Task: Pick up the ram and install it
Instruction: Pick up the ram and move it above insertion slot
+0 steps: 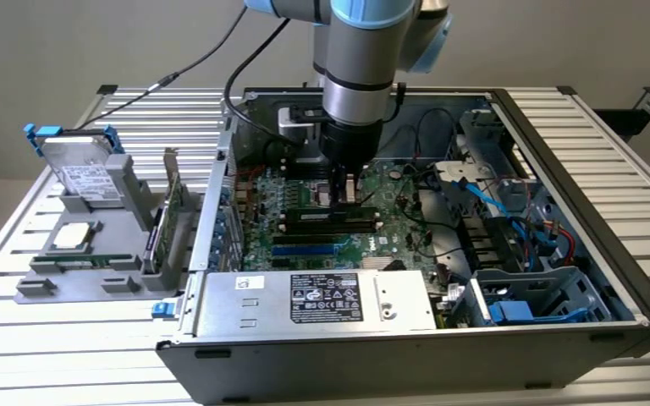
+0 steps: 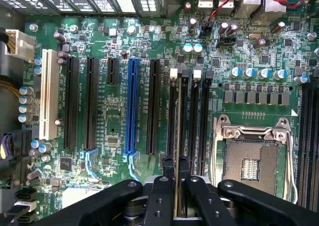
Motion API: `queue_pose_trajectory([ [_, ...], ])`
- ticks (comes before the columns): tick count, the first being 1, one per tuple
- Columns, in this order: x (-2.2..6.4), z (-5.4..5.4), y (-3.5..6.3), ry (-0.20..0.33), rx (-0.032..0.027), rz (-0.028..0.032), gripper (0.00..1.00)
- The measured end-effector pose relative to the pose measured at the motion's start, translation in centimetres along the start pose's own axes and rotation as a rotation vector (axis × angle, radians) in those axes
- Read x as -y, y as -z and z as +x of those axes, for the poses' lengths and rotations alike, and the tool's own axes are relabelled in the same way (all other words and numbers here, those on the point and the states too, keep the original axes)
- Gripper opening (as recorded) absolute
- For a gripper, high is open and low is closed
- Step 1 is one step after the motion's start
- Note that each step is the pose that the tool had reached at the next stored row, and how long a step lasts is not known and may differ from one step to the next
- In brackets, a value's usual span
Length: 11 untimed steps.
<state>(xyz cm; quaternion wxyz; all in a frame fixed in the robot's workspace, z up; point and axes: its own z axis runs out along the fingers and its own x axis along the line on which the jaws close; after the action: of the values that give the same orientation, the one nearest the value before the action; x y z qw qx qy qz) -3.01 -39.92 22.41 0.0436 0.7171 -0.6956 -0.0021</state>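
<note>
My gripper [image 1: 345, 193] reaches down into the open computer case [image 1: 596, 169], just above the motherboard [image 1: 291, 190]. In the wrist view its two black fingers [image 2: 167, 173] are shut on the ram [image 2: 178, 136]. The ram shows edge-on as a thin strip running between them. It stands on its edge in line with one of the black memory slots [image 2: 174, 111], beside the empty processor socket [image 2: 254, 156]. Whether its lower edge is touching the slot I cannot tell. In the exterior view the black memory slots [image 1: 322, 222] lie just in front of the fingers.
A grey holder [image 1: 82, 254] at the exterior view's left carries a hard drive [image 1: 82, 178], a silver processor chip [image 1: 71, 237] and an expansion card [image 1: 165, 224]. The power supply [image 1: 314, 300] lies at the case's front. Cables and drive bays [image 1: 517, 237] crowd the exterior view's right.
</note>
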Motion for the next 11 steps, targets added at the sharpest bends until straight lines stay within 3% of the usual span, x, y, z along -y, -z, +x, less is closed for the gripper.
queue_pose_trajectory([
  [2, 0.01, 0.04, 0.0, 0.0, -0.0012, -0.0049, 0.14],
  [11, 0.11, 0.03, -0.26, 0.0, -0.0026, -0.0053, 0.14],
])
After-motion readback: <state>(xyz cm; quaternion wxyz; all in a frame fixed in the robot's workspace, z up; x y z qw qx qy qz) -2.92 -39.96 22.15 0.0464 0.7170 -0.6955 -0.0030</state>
